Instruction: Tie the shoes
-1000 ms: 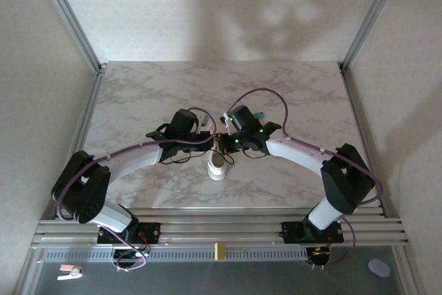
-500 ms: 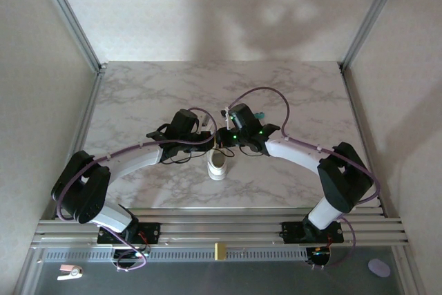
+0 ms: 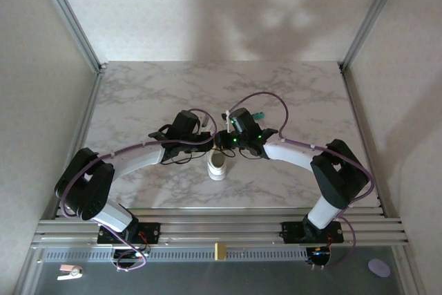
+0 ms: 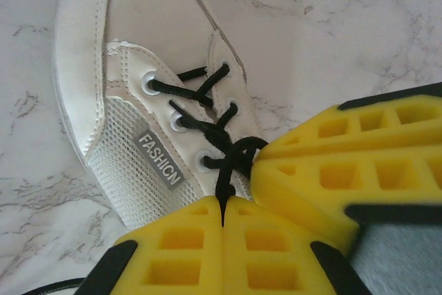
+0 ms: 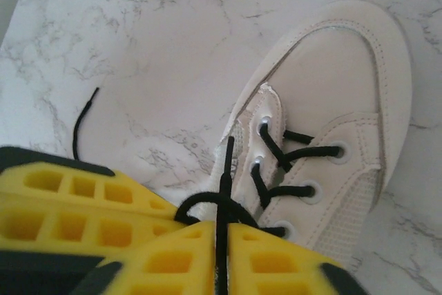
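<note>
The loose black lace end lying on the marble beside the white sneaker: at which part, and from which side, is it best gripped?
Probably a little behind its tip. The lace end lies flat and thin on the marble table, apart from the sneaker, so come straight down from above and close across its line, not along it.

white sneaker (image 4: pixel 148 22), black laces (image 4: pixel 200 112), grey-veined marble table (image 4: pixel 345 32)

From above, the small white low-top sneaker (image 3: pixel 217 168) lay mostly hidden under the two wrists. In the left wrist view, yellow fingers (image 4: pixel 179 253) pinched the thin black laces (image 4: pixel 207 119) at the top of the lacing. In the right wrist view, a loose lace end (image 5: pixel 81 119) ran out of sight behind a finger.
</note>
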